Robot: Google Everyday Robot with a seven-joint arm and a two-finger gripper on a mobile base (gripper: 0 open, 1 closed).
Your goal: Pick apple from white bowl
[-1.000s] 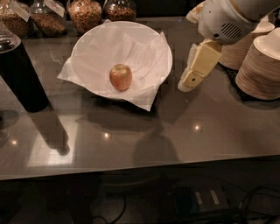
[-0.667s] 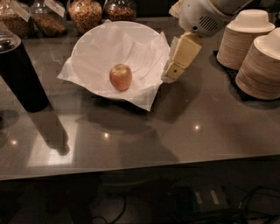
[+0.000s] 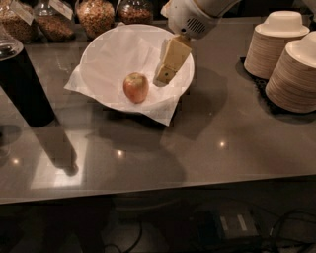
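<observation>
The apple, yellow-green with a red blush, lies in the middle of the wide white bowl lined with crinkled white paper. The gripper hangs from the white arm at the top of the view. Its cream fingers point down and left over the right part of the bowl. Its tip is a short way right of the apple and slightly above it, not touching it.
A tall black cylinder stands at the left. Glass jars of nuts and grains line the back edge. Two stacks of cream paper bowls stand at the right on a dark mat. The grey counter's front edge runs across below.
The gripper has moved left from beside the bowl's right rim to over the bowl's right part, closer to the apple. The apple and bowl have not moved.
</observation>
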